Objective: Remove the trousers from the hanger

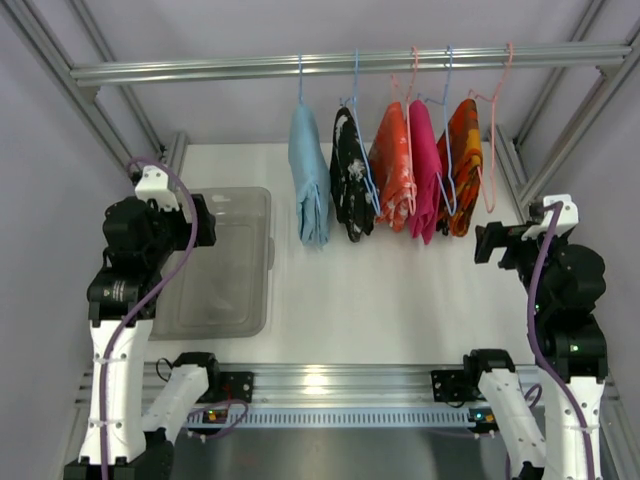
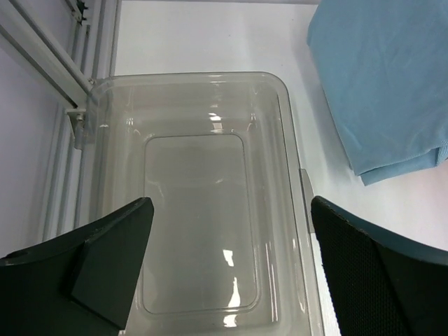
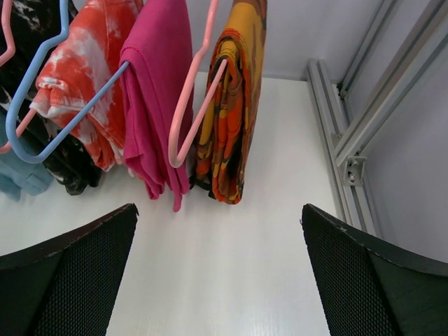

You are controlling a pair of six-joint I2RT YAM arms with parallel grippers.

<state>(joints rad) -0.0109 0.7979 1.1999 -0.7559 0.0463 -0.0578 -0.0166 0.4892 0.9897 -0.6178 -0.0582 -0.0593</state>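
Well apart and pinching nothing: left gripper with fingers spread wide above the clear plastic storage bin, right gripper equally wide, facing the right end of the clothes row. Not yet begun, by the look of it.

Look for the trousers up on the silver aluminium rail, folded over thin wire hangers and dangling clear of the white tabletop. From left to right: light blue pair, black-and-white mottled pair, orange-and-white tie-dye pair, plain magenta pair, orange-and-yellow patterned pair. Cannot tell which pair comes first; probably an end one, being the easiest to reach.

For a clean removal:
- Start at an end of the row, so only one neighbour crowds the grasp.
- Go in with jaws wide and aim low on the hanging fold, well below the hanger bar, never on the wire itself.
- Take the whole thickness of one side of the drape, not a single loose layer.
- Pull down and toward the near edge, letting the cloth slide over the bar instead of dragging the hanger along the rail.
- Expect swing; steady the hanger with the free arm if needed.
- Mind the magenta cloth hanging just beside the patterned pair: easy to snag both.
- Likely drop point: the bin.
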